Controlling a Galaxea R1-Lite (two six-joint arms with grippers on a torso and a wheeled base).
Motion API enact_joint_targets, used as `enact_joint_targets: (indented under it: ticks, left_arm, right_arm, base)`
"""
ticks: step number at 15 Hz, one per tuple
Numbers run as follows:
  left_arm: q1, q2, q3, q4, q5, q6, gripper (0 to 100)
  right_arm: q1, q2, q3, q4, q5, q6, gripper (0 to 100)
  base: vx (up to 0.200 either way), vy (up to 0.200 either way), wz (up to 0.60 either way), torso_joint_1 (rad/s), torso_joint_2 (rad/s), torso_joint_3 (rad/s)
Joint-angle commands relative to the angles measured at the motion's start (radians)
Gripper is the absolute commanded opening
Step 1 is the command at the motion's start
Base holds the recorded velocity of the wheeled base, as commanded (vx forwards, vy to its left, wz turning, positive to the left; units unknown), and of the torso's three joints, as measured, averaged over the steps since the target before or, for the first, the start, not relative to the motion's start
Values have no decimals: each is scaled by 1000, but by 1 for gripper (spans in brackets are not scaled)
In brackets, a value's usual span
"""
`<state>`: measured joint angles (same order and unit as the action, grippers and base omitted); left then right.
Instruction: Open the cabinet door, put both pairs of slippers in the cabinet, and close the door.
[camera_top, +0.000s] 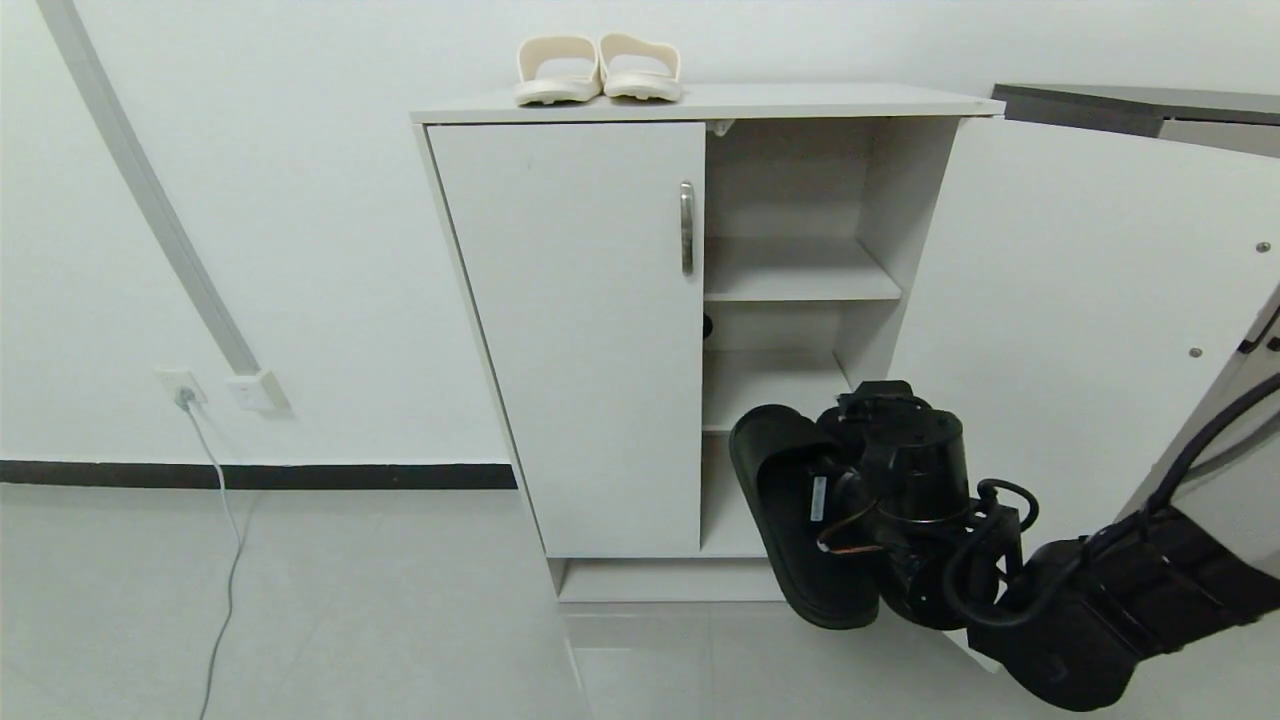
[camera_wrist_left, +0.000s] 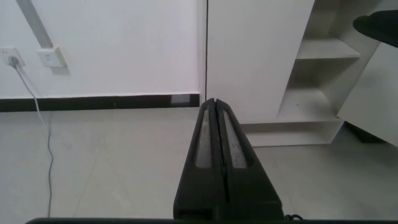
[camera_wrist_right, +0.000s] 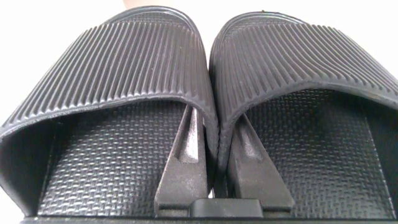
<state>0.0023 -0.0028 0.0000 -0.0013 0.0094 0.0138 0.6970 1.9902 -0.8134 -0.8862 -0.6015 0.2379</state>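
Hidden: the right claw (camera_wrist_right: 214, 155) has its tips covered by the straps; a small dark thing (camera_top: 707, 325) inside the cabinet can't be made out.
Right claw: pinches the black slippers (camera_top: 790, 500) together by their inner strap edges (pair held on edge).
Black slippers: ribbed straps, pebbled footbeds, rubbery.
Left claw (camera_wrist_left: 214, 106): fingers pressed together, holding nothing.
Cream slippers (camera_top: 560, 75): smooth and moulded, well above the right claw on the cabinet (camera_top: 800, 102) top.
Cabinet: flat white panels just beyond the right claw; right door (camera_top: 1060, 300) swung open, cut off at the edge.
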Motion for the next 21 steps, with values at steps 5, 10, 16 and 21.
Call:
enact_joint_targets:
  ticks: [5,10,16,21]
  left_arm:
    - [1,3,0,0,-2,0,0]
    - [1,3,0,0,0,-2,0]
    - [1,3,0,0,0,-2,0]
    - [1,3,0,0,0,-2,0]
  right_arm:
    - [-62,295,-82,-346,5,-124,0]
    - [-53,371,-178,-361,3,-126,0]
    - [-36,372,-182,-358,-1,-129,0]
    - [18,398,-259,-283,3,-120,0]
  base:
    - [0,0,0,0,0,0]
    - [0,0,0,0,0,0]
    - [0,-167,0,0,1,2]
    - [0,-40,0,0,0,1]
